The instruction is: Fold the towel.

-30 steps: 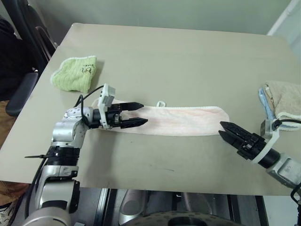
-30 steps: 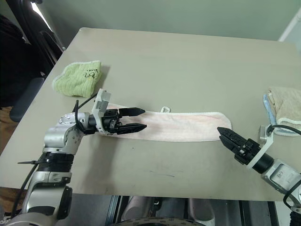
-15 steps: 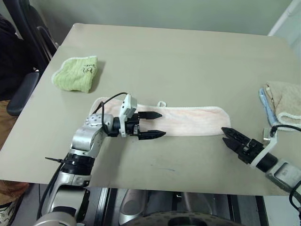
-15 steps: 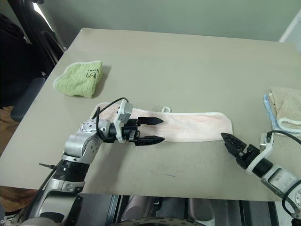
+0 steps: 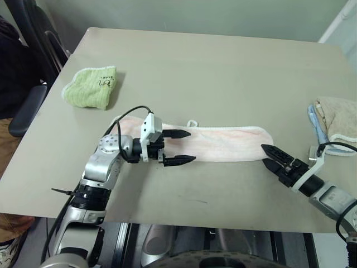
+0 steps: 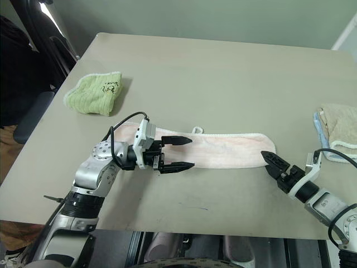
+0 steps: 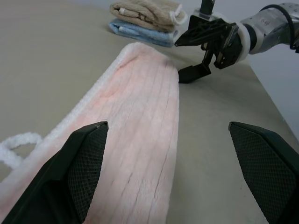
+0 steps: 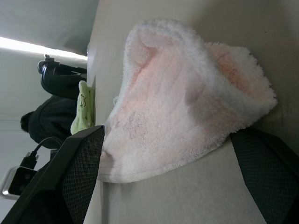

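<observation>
The pale pink towel (image 5: 223, 143) lies flat as a long strip across the near half of the table, its white loop (image 5: 191, 123) on the far edge. My left gripper (image 5: 187, 146) is open and points along the strip, one finger over the cloth and the other just past its near edge. In the left wrist view the towel (image 7: 135, 126) runs away between the fingers (image 7: 79, 172). My right gripper (image 5: 264, 154) is open at the towel's right end, and that rounded end (image 8: 187, 102) sits between its fingers (image 8: 79, 172). Neither gripper holds anything.
A folded light green towel (image 5: 89, 88) lies at the table's far left. Folded beige and blue towels (image 5: 334, 120) sit at the right edge. The tan table (image 5: 223, 67) stretches away behind the strip. A dark chair (image 5: 25, 109) and a seated person (image 8: 51, 121) are off the left side.
My left gripper has moved right along the towel, from near its left end towards the middle, and a little towards the near edge. The right gripper has stayed at the right end.
</observation>
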